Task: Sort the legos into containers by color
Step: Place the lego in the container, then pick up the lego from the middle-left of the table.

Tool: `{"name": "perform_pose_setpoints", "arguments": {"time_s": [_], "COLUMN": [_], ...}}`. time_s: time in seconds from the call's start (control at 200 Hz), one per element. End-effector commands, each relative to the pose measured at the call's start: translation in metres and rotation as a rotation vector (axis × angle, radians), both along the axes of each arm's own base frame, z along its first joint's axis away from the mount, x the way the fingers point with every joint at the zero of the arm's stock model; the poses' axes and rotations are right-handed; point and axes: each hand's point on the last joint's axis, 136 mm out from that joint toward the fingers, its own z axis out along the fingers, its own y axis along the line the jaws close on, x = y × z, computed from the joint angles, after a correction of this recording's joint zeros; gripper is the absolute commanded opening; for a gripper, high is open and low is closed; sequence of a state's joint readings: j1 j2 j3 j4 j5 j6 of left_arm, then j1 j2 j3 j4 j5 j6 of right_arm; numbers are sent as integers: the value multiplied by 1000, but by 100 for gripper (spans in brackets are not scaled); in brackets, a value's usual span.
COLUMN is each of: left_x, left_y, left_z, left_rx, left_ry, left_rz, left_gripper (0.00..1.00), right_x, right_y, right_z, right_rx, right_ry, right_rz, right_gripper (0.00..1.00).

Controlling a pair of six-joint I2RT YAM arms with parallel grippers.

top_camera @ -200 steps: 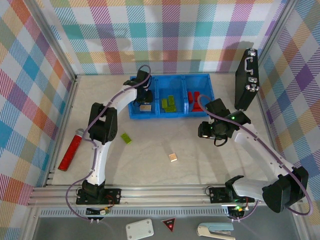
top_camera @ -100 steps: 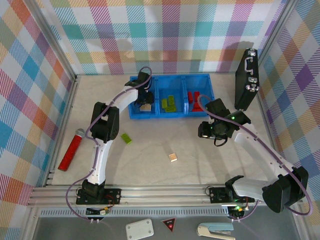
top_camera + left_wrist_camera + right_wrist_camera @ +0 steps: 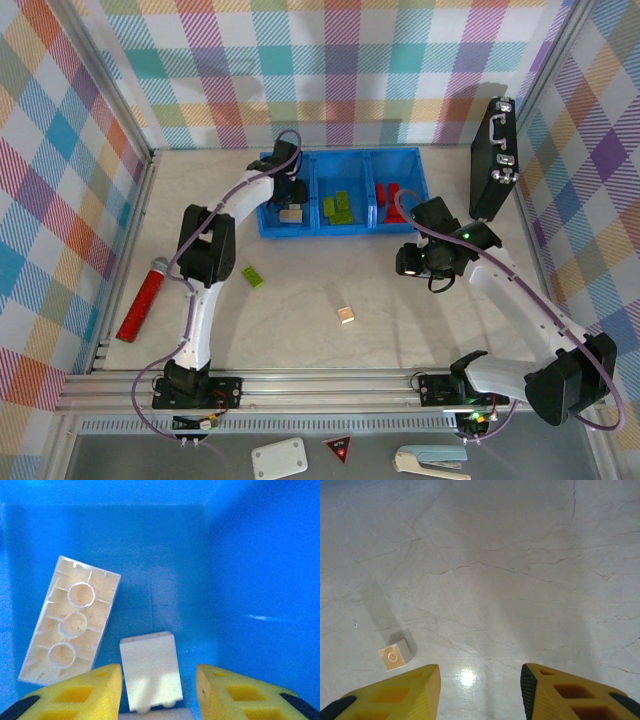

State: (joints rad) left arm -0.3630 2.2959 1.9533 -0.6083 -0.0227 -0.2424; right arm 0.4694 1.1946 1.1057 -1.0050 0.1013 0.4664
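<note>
Nearest me, a loose tan lego [image 3: 346, 314] and a green lego [image 3: 251, 276] lie on the table [image 3: 300, 330]. My right gripper [image 3: 480, 680] hangs over bare table, jaws apart, holding nothing. Farther off is the blue tray [image 3: 345, 229]. My left gripper [image 3: 158, 675] is in its left compartment, jaws apart either side of a small tan brick [image 3: 150, 672] without touching it. An upturned tan brick [image 3: 70, 627] lies beside it.

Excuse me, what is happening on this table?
Toy bricks are being sorted by color into a blue tray. The left gripper hangs open over its left compartment, a small tan brick lying between its fingers beside a bigger tan brick. The other compartments hold green bricks and red bricks. The right gripper is open above the table near a loose tan brick; a lone green brick waits.
</note>
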Motion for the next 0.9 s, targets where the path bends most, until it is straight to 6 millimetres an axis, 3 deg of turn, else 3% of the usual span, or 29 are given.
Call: {"name": "perform_pose_setpoints", "arguments": {"time_s": [0.0, 0.35, 0.695, 0.895], "left_x": [-12, -56, -115, -155], "left_y": [5, 11, 19, -3], "left_z": [46, 70, 73, 68], "left_rx": [-37, -60, -70, -70], "left_ry": [-36, -14, 34, 65], "left_rz": [6, 11, 21, -24], "left_gripper": [43, 43, 44, 45], "right_x": [7, 9, 0, -3], "right_y": [7, 8, 12, 12], "right_z": [11, 4, -12, -17], "right_rx": [22, -5, 18, 27], "right_ry": [-32, -17, 31, 42], "right_rz": [34, 71, 83, 79], "right_gripper": [48, 50, 50, 50]}}
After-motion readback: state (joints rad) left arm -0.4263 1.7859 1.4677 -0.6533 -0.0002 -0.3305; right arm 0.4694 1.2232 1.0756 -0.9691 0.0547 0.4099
